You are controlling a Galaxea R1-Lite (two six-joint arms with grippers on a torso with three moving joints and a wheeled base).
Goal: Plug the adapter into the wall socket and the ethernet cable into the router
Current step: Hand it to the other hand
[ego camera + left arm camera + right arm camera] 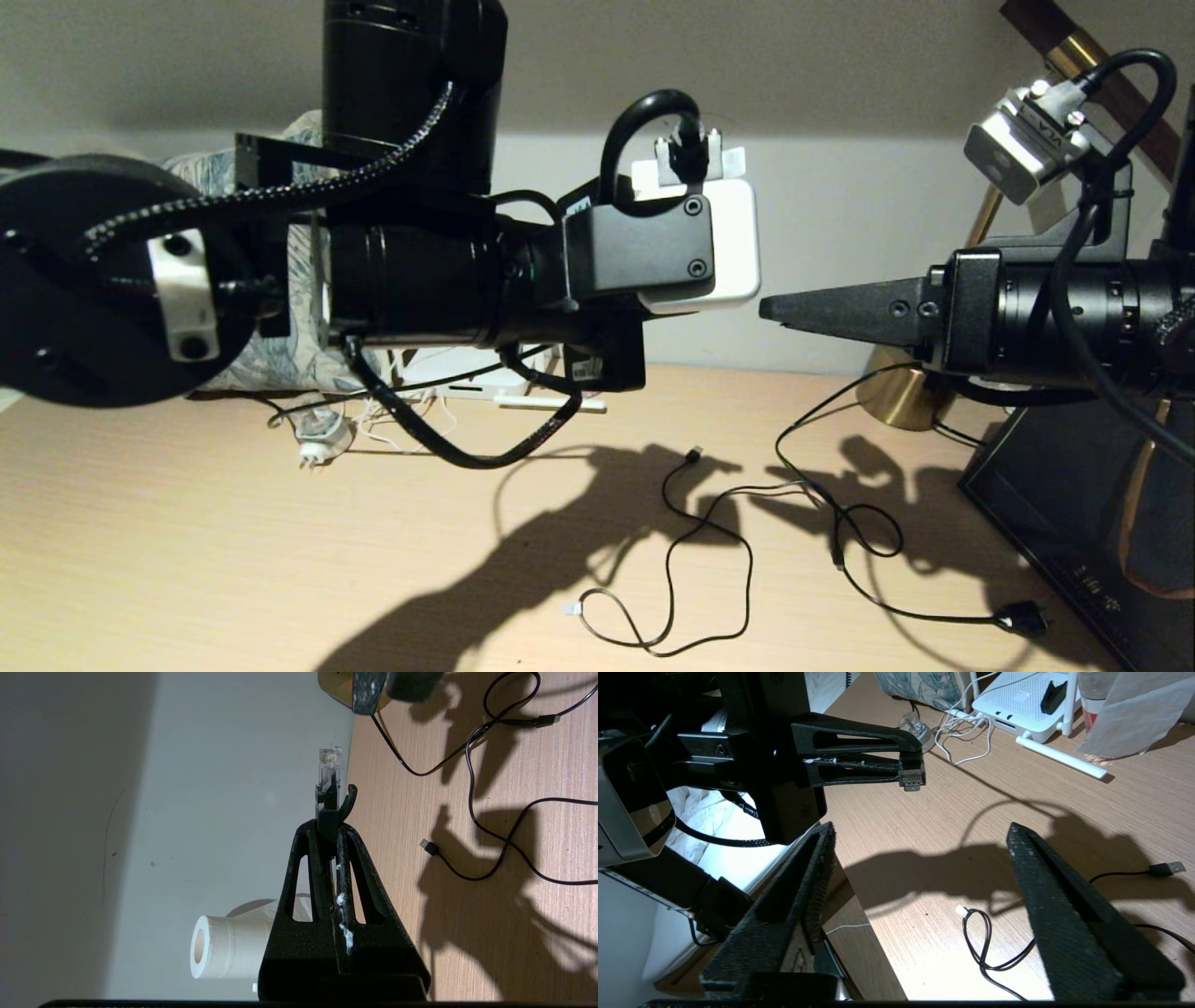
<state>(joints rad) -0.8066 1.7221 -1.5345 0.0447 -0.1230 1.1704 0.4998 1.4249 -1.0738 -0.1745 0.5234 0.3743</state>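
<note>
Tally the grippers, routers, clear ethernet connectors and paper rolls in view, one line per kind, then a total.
grippers: 2, the left gripper and the right gripper
router: 1
ethernet cable connector: 1
paper roll: 1
Total: 5

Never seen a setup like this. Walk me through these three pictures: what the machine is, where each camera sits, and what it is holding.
This is a two-armed robot at a wooden desk. One picture looks down from its head; the other two come from cameras on each wrist, behind the fingers. The left claw is shut on the ethernet cable, pinching its clear clip connector above the desk. The right claw stands open, holding nothing, facing the left one. On the desk lie the router with white antennas, a black USB cable, a lamp cord and a toilet roll.
</note>
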